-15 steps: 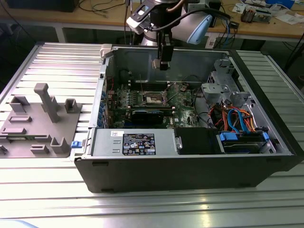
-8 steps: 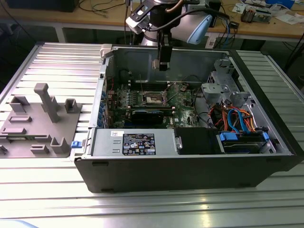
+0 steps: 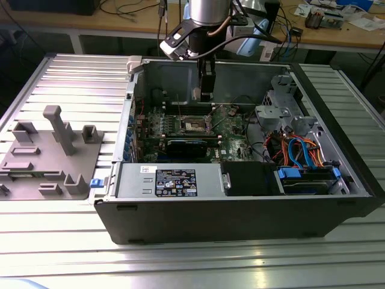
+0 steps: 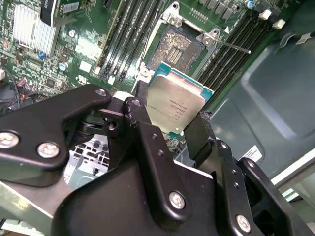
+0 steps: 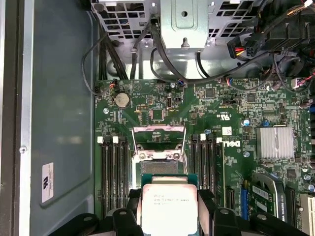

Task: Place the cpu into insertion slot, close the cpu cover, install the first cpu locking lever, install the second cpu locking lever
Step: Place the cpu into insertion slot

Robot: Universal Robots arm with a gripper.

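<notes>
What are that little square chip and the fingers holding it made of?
The flat square silver-grey chip: likely metal top by its dull sheen, on a green board edge. The black fingers gripping it: matte plastic or coated metal, hard to say.

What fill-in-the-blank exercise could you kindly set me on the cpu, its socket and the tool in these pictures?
The tool is ____ on the cpu.
The insertion slot is ____ of any chip.
The cpu cover stands ____.
The circuit board around the slot is ____.
Missing words: shut, empty, open, green.
</notes>
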